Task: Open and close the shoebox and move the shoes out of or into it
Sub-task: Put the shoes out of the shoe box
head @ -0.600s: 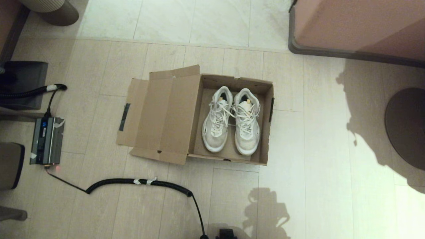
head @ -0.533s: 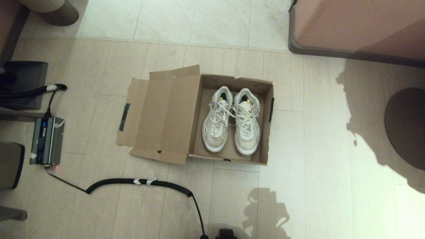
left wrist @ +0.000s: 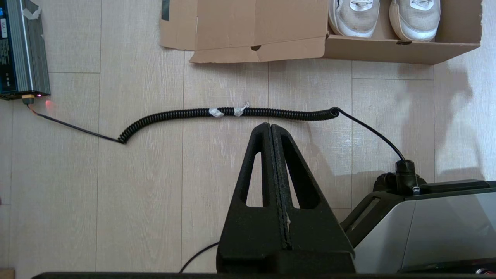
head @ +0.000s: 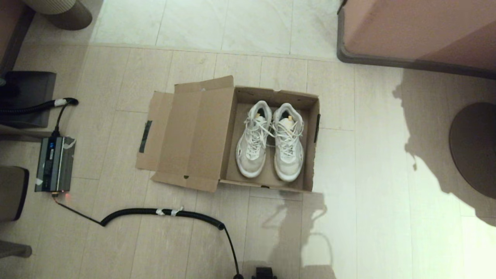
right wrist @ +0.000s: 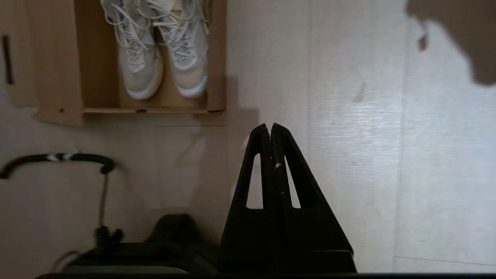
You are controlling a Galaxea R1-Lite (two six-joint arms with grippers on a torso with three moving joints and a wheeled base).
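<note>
The brown cardboard shoebox (head: 308, 116) lies open on the floor, its flap lid (head: 186, 135) folded out flat to the left with a dark tape strip (head: 145, 136) on its edge. Both white mesh shoes (head: 270, 139) stand side by side inside, toes toward me. In the wrist views the shoes (left wrist: 383, 17) (right wrist: 161, 58) and the shoebox (left wrist: 403, 50) (right wrist: 217, 58) lie ahead of both grippers. My left gripper (left wrist: 270, 126) is shut and empty above the floor, short of the box. My right gripper (right wrist: 270, 126) is shut and empty, near the box's front right corner. Neither arm shows in the head view.
A coiled black cable (head: 162, 212) (left wrist: 232, 113) runs across the floor in front of the box to a grey power unit (head: 54, 163) at the left. A pink cabinet (head: 418, 31) stands at the back right, a round dark base (head: 474, 147) at the right.
The arm's shadow on the floor in front of the box has grown and reached the box's front edge. Box and shoes have not moved.
</note>
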